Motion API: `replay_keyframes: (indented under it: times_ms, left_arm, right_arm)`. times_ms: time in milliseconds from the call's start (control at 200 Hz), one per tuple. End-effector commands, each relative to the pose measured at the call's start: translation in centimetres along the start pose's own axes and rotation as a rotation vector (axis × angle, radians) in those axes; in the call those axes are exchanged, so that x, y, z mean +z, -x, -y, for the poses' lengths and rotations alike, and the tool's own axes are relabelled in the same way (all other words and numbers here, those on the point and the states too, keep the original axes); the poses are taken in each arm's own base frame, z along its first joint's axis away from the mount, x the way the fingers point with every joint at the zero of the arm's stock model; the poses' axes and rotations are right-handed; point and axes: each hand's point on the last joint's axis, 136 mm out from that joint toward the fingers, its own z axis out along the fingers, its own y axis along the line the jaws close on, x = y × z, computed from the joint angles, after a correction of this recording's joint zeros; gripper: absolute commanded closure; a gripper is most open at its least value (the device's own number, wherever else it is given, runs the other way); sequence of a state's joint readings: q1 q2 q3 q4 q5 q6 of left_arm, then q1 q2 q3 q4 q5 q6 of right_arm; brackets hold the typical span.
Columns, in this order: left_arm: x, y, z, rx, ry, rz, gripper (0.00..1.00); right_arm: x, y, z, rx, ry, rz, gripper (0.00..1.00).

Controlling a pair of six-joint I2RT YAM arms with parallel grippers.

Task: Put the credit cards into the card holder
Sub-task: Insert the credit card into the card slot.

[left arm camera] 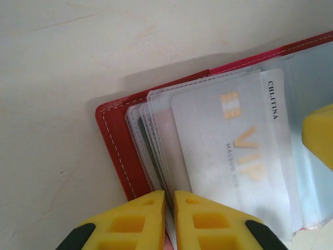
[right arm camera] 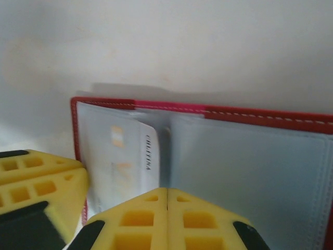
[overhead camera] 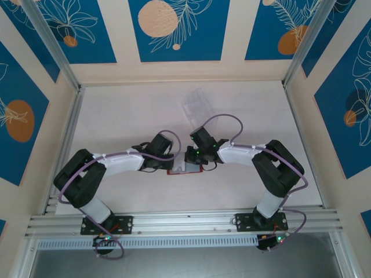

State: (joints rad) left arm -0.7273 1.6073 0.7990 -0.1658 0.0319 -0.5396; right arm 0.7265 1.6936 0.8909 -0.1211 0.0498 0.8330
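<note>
The red card holder (overhead camera: 184, 169) lies open on the table between the two arms, its clear grey sleeves facing up. In the left wrist view my left gripper (left arm camera: 169, 195) is shut on the edge of several sleeves beside the red cover (left arm camera: 117, 151). A pale credit card (left arm camera: 234, 151) with a gold chip and "VIP" lettering sits inside a sleeve. My right gripper (right arm camera: 167, 191) is shut on the thin sleeves at the holder's middle fold (right arm camera: 177, 135). The same card (right arm camera: 125, 156) sits to its left. The left gripper's yellow finger (right arm camera: 36, 182) stands at the holder's left edge.
A clear plastic tray (overhead camera: 197, 106) rests on the table beyond the grippers. Aluminium rails (overhead camera: 69, 133) and patterned walls close in the workspace on three sides. The right gripper's yellow fingertip (left arm camera: 320, 138) shows at the right edge of the left wrist view.
</note>
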Motion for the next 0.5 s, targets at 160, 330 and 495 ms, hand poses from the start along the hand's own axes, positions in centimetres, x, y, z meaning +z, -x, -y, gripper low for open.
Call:
replay_keyframes:
  times_ms: [160,330,495]
  left_arm:
    - [1.4,-4.0,-1.4,0.014,0.043,-0.127,0.88]
    - [1.3,-4.0,-1.5,0.016,0.043,-0.128,0.88]
    - [1.3,-4.0,-1.3,0.018,0.034,-0.127,0.86]
  right_arm:
    - [1.0,-0.7,0.1,-0.017,-0.029,-0.024,1.00]
    - [2.0,-1.1,-0.7,0.003,0.026,-0.049,1.00]
    - [2.7,-1.3,-1.8,0.035,0.117,-0.057,1.00]
